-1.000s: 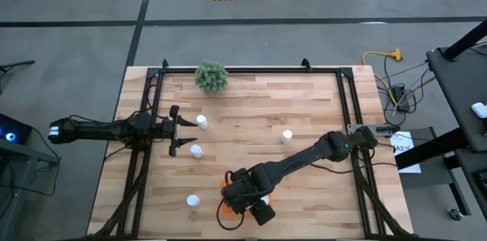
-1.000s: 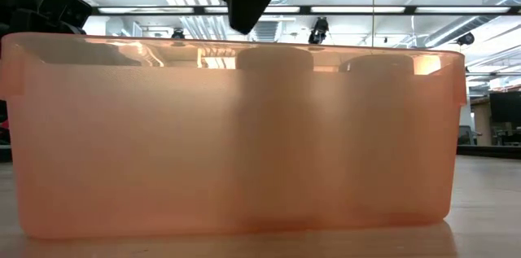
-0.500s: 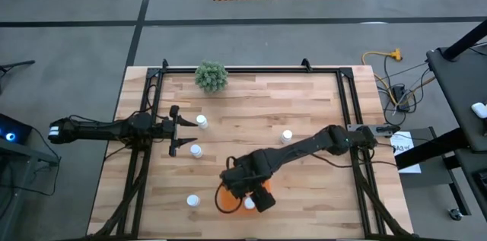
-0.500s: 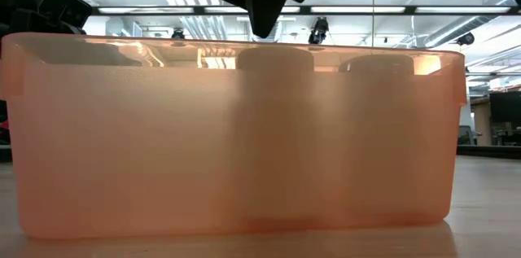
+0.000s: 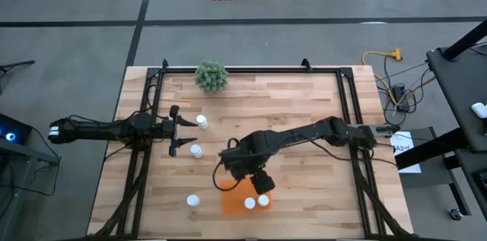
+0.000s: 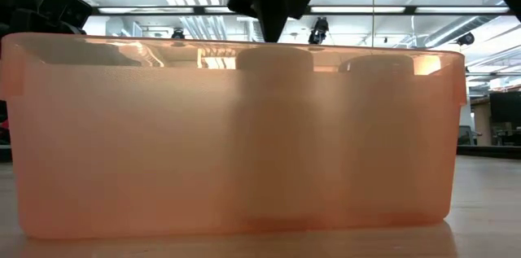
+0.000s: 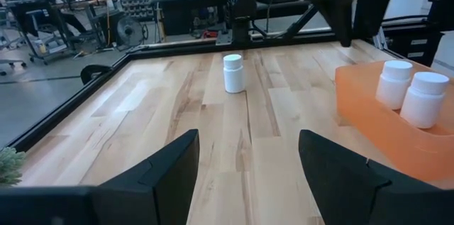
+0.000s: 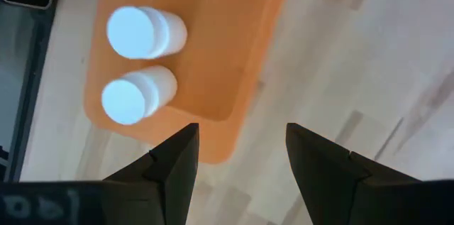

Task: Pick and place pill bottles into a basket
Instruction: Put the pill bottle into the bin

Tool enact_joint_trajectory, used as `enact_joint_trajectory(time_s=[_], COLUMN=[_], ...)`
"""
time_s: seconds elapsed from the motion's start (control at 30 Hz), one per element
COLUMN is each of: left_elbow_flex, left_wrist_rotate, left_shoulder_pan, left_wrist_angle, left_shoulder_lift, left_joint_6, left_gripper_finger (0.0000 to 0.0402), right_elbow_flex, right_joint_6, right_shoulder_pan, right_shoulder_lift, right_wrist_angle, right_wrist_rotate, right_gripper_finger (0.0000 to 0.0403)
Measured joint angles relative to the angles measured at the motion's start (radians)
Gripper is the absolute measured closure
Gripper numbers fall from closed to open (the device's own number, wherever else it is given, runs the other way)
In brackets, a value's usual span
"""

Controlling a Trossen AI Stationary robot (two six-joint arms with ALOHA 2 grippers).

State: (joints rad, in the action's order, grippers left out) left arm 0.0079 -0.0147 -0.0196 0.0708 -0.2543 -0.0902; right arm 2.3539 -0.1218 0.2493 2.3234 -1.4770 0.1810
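Orange plastic marks the basket (image 5: pixel 242 201) at the table's near edge in the high view, with two pill bottles (image 5: pixel 256 202) standing inside. Four more are seen upright on the wood: one (image 5: pixel 192 201) just left of the basket, one (image 5: pixel 286 136) far right, two (image 5: pixel 198 135) by the left gripper (image 5: pixel 179 130), which is spread and empty. The right gripper (image 5: pixel 257 182), also spread and empty, hangs just beyond the basket's far rim. In the low view the basket wall and two bottle shapes are shown. The left wrist view alone shows the far-right bottle dead ahead, well apart; the right wrist view looks down onto both caps.
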Motion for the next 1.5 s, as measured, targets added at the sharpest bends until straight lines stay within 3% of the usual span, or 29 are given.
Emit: enact_joint_trajectory(time_s=[0.4, 0.6, 0.83, 1.07, 1.27, 1.5], left_elbow_flex=[0.0, 0.0, 0.0, 0.0, 0.0, 0.0], left_wrist_rotate=[0.0, 0.0, 0.0, 0.0, 0.0, 0.0], left_shoulder_pan=[0.0, 0.0, 0.0, 0.001, 0.001, 0.001], left_wrist_angle=[0.0, 0.0, 0.0, 0.0, 0.0, 0.0], left_shoulder_lift=[0.0, 0.0, 0.0, 0.0, 0.0, 0.0], left_joint_6=[0.0, 0.0, 0.0, 0.0, 0.0, 0.0], left_gripper_finger=[0.0177, 0.0177, 0.0177, 0.0177, 0.0177, 0.0177], right_elbow_flex=[-0.079, -0.311, -0.662, -0.942, -1.094, -1.176], right_joint_6=[-0.012, -0.009, 0.05, 0.093, 0.127, 0.107], right_shoulder_pan=[-0.052, -0.061, -0.111, -0.161, -0.225, -0.301], right_shoulder_lift=[-0.047, -0.174, -0.425, -0.699, -0.839, -0.88], right_wrist_angle=[-0.021, 0.147, 0.319, 0.442, 0.489, 0.527], right_wrist_rotate=[0.003, 0.002, -0.005, -0.136, -0.137, -0.135], right_gripper_finger=[0.0202, 0.0202, 0.0202, 0.0202, 0.0202, 0.0202])
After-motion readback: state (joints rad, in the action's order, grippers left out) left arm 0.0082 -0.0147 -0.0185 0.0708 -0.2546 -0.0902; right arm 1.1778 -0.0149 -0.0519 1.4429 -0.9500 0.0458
